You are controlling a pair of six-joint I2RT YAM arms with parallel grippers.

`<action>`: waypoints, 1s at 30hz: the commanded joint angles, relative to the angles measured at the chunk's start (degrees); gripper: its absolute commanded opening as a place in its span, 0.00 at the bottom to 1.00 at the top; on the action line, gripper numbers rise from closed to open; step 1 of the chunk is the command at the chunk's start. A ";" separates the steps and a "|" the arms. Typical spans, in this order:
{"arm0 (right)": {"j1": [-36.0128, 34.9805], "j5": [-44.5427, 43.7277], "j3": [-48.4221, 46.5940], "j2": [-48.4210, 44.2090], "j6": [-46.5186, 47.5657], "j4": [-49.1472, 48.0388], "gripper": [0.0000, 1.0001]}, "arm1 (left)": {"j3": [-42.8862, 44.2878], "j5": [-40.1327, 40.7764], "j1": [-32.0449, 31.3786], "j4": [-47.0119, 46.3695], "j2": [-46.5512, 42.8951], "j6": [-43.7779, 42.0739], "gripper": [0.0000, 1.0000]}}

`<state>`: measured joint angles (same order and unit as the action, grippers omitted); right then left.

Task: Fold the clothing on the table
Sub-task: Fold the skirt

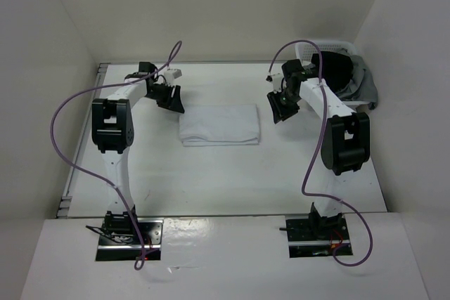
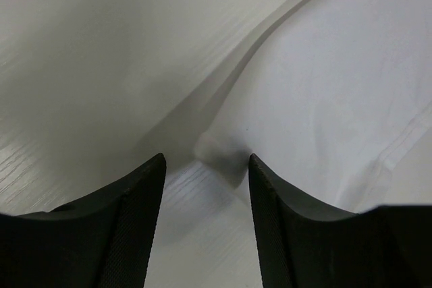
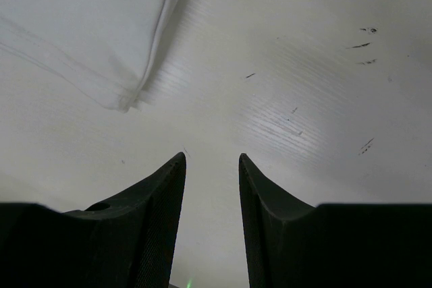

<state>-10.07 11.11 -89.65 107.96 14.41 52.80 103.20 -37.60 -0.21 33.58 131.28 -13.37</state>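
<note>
The clothing (image 1: 219,124) is a plain white cloth lying folded into a flat rectangle on the table (image 1: 225,180), between the two arms. My left gripper (image 1: 172,100) hovers at the cloth's far left corner. In the left wrist view its jaws (image 2: 206,160) stand apart over the table, with a small bunched corner of the clothing (image 2: 219,150) between the fingertips. My right gripper (image 1: 275,110) hangs to the right of the cloth, open (image 3: 210,160) over bare table. The clothing's corner (image 3: 81,25) lies up and to the left of it, apart.
A white perforated basket (image 1: 330,50) stands at the back right corner with a dark grey garment (image 1: 362,86) draped over it, close behind the right arm. White walls enclose the table on three sides. Purple cables loop from both arms.
</note>
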 commanded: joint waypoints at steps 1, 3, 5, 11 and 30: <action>0.31 -0.57 -0.44 -2.14 -0.09 0.47 0.42 | 1.92 -0.80 -0.93 0.43 1.78 -1.14 0.59; 0.31 -0.57 -0.44 -2.14 -0.09 0.47 0.42 | 2.97 -1.41 -0.93 0.96 2.39 -1.66 0.58; 0.31 -0.57 -0.44 -1.62 -0.09 0.47 0.42 | 3.67 -1.42 -1.55 1.49 2.40 -2.19 0.58; 0.31 -0.57 -0.44 -1.61 -0.09 0.99 0.42 | 4.20 -1.95 -2.60 2.63 2.93 -2.72 0.52; -0.21 4.43 -1.50 1.89 -0.70 1.52 0.42 | -8.18 1.39 -1.46 0.00 -3.84 5.61 0.07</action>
<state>-10.09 12.75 -89.65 108.62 14.39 53.25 98.56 -37.67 -2.09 32.88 129.82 -11.00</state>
